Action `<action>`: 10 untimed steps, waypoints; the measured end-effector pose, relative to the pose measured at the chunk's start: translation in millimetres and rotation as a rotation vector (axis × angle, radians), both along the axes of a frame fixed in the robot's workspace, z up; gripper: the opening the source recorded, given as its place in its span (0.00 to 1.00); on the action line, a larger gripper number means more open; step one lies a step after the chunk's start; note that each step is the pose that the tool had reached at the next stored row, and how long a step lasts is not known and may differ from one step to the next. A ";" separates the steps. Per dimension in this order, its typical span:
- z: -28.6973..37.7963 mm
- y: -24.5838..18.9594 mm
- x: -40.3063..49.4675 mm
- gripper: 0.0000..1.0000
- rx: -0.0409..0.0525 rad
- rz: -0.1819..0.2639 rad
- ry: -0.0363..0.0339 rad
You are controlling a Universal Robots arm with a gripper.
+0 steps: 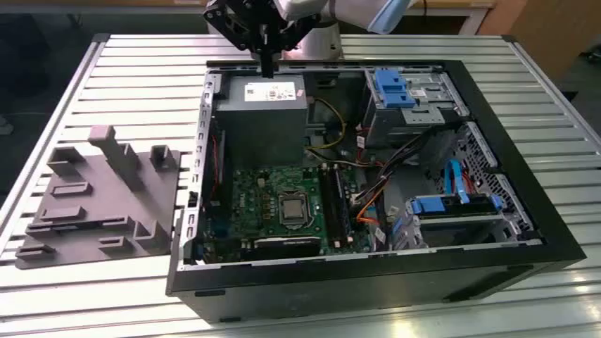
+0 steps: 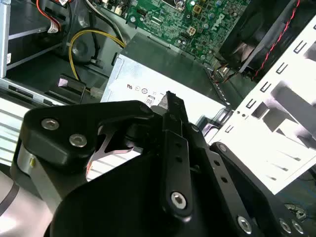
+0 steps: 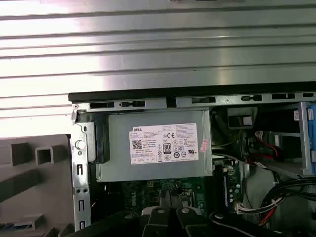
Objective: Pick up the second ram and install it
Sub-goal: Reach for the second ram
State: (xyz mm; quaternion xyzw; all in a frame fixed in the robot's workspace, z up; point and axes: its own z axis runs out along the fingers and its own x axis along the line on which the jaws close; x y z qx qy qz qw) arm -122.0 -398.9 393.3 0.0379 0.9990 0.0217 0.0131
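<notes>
A robotics lab or workshop: ribbed aluminium-slat surface (image 1: 141, 84); opened black desktop computer case (image 1: 376, 282) beneath the hand (image 1: 267, 69).

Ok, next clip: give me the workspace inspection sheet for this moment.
Surface: slatted silver metal table, carrying an open black computer case.
Job's things: a long dark memory stick sits in the slots beside the square silver chip of the green motherboard; whether it is the second ram cannot be told.
Clutter: grey plastic tray with raised blocks, on the table at the exterior view's left of the case.
Grippers: black gripper shut, above the grey metal power supply box near the case's far wall.
Cables: yellow wires, orange and black bundle, blue flat cable, all inside the case.
Surroundings: brown wooden panel beyond the table.
</notes>
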 end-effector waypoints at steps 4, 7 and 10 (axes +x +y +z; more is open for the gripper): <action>0.0 0.0 -0.2 0.11 0.0000 0.000 0.0000; 0.0 0.0 -0.8 0.11 0.0000 0.000 0.0000; 0.0 0.0 -1.6 0.11 0.0000 0.000 0.0000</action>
